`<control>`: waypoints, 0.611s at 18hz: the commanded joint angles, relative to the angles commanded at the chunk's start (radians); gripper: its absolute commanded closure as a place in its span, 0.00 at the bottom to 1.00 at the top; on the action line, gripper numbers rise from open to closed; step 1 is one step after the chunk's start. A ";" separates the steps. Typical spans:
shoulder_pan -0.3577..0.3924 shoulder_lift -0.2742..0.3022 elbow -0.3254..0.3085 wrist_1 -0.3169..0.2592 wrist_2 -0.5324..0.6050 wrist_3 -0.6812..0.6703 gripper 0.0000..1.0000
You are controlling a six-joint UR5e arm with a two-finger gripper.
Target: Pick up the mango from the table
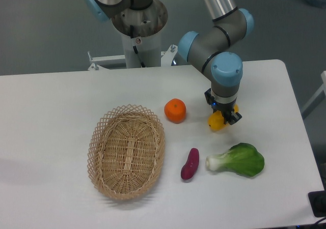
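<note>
- Mango (215, 122) lies on the white table (61, 102), right of centre, directly beneath the gripper (224, 113), which covers its upper right part.
- Only its yellow lower-left end shows clearly, plus a sliver of orange-yellow at the gripper's right edge.
- Its long axis seems to run from lower left to upper right, though the covered half makes this uncertain.
- The gripper's dark fingers sit against the fruit on either side and look closed on it; the contact itself is hard to see from this angle.
- An orange (175, 110) rests near the mango's left.
- A bok choy (238, 160) lies in front of the mango, with a purple sweet potato (190, 164) to its left.
- A wicker basket (127, 151) sits further left.
</note>
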 joint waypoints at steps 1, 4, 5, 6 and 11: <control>-0.005 0.006 0.026 -0.008 -0.023 -0.005 0.53; -0.005 0.026 0.098 -0.041 -0.148 -0.028 0.53; -0.005 0.029 0.124 -0.061 -0.179 -0.038 0.53; -0.006 0.029 0.153 -0.081 -0.199 -0.060 0.53; -0.005 0.029 0.308 -0.204 -0.305 -0.169 0.53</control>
